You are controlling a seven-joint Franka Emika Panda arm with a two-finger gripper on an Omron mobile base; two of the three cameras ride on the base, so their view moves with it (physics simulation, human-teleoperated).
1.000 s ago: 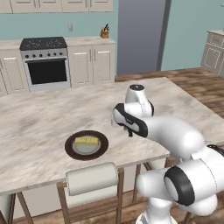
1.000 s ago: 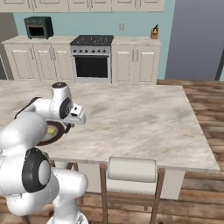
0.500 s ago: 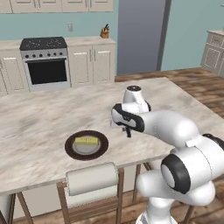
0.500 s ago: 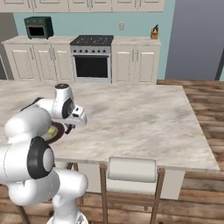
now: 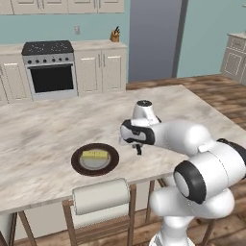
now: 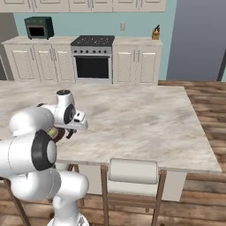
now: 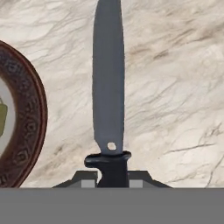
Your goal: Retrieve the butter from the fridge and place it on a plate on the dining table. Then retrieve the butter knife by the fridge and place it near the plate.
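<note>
Nearest the base, a chair (image 5: 101, 196) with a pale cushioned back is tucked under the near edge of the table (image 5: 43, 134), whose top is beige marbled stone. The white arm reaches forward and low over that top, and the pincer (image 5: 138, 149) hangs just above the stone, closed tight on the dark handle of the butter knife (image 7: 108, 94). In the hand view the knife's grey blade runs straight away from the fingers, over bare stone, with the handle pinched between the two tips at the bottom; whether the blade touches the stone I cannot tell. Just beside the pincer, to its left in the left base view, sits the plate (image 5: 77, 162), round with a dark brown rim and grey centre, flat on the table. The butter (image 5: 94, 155), a small pale-yellow stick, lies on the plate's centre. In the hand view the plate's rim curves in at the left edge, near the blade but apart from it. Past the table's far edge, wood flooring runs to a row of cream cabinets (image 5: 101, 69) against a teal wall, with a stove (image 5: 49, 67) set into them. A knife block (image 5: 115, 35) stands on the cabinet top, and a small dark oven (image 6: 39, 27) sits further along in the right base view. The tall grey fridge (image 5: 153, 38) stands beside the cabinets.
</note>
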